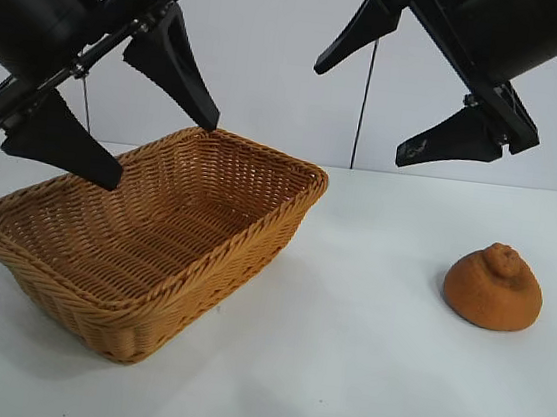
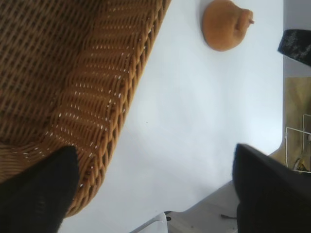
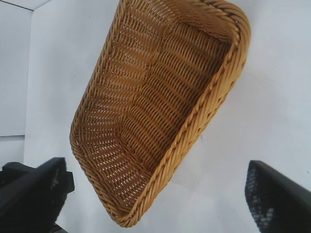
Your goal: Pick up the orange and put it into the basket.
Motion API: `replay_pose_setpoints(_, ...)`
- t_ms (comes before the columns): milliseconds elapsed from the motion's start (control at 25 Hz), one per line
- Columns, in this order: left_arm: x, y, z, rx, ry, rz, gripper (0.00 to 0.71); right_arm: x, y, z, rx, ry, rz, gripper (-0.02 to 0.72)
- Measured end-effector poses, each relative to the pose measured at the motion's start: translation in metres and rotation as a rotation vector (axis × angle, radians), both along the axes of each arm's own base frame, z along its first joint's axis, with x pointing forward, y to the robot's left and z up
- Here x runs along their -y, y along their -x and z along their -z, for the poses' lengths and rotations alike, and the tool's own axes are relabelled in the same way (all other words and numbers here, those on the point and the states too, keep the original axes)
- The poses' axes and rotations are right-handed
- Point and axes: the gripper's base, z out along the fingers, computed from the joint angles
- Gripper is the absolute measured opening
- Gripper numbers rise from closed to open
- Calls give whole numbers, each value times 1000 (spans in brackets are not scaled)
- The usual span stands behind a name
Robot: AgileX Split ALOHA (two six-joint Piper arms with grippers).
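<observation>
We see the orange (image 1: 493, 286) resting on the white table (image 1: 362, 359), at the right of the exterior view, well apart from the basket (image 1: 145, 229). It sits flat side down, its knobby bump pointing upward; it is squat and rounded, slightly wider than tall. The basket lies at the left with its long axis running diagonally from the near left to the far middle, open side up and with nothing in it. Bare table lies between the two. Our left gripper (image 1: 162, 150) hangs above the basket, its jaws spread wide and holding nothing. Our right gripper (image 1: 360, 112) hovers high over the table between basket and orange, likewise spread wide and holding nothing.
</observation>
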Motion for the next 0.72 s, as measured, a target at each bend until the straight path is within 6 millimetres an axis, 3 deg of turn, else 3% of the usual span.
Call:
replay_pose_setpoints(320,-3,0,-2,10,-10,2,613,0,0,0,0,0,0,683)
replay_pose_setpoints(720,-27,28,-37,-57,-98,-135,613,0,0,0,1,0,1,683)
